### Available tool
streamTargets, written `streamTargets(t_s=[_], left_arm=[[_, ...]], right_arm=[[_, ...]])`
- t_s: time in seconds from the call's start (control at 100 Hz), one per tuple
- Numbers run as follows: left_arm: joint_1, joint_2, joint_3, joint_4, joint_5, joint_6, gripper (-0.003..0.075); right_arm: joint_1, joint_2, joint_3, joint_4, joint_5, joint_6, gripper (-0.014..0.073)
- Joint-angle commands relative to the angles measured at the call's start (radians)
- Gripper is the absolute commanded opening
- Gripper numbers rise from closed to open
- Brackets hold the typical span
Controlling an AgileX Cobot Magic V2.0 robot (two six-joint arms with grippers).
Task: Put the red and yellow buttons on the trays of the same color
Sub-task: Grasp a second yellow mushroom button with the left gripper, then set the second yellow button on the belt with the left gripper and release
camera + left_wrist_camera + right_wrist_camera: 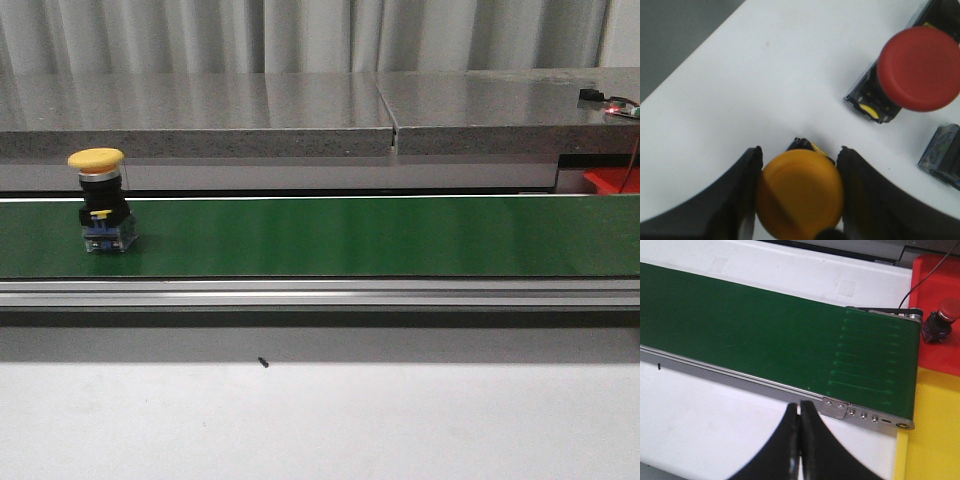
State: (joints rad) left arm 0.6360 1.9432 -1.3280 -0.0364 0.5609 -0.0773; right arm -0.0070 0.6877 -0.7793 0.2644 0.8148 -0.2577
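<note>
Left fingers (pixel 799 197) grasping yellow button (pixel 800 194); right fingers (pixel 800 432) clenched; red tray (pixel 935 315) holds red button (pixel 940 319).

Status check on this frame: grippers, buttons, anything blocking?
Left gripper shut on yellow button. Right gripper shut, empty, beside belt. Second yellow button upright on belt; one red button on red tray. Nothing blocking.

No readable text, labels, brands, numbers or signs anywhere in the three views.
</note>
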Motion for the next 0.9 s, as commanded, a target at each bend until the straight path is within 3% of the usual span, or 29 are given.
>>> streamTargets(t_s=[0.0, 0.46, 0.89], left_arm=[[0.002, -0.079, -0.028, -0.018, -0.008, -0.01, 0.0135], [-0.034, -0.379, -0.028, -0.091, 0.056, 0.0, 0.0134], [-0.341, -0.415, -0.02, -0.093, 0.182, 0.077, 0.0135]], right_arm=[[0.002, -0.001, -0.024, 0.006, -0.064, -0.002, -0.0067], [0.002, -0.001, -0.024, 0.006, -0.064, -0.002, -0.0067], [0.002, -0.001, -0.024, 0.006, -0.064, -0.002, -0.0067]])
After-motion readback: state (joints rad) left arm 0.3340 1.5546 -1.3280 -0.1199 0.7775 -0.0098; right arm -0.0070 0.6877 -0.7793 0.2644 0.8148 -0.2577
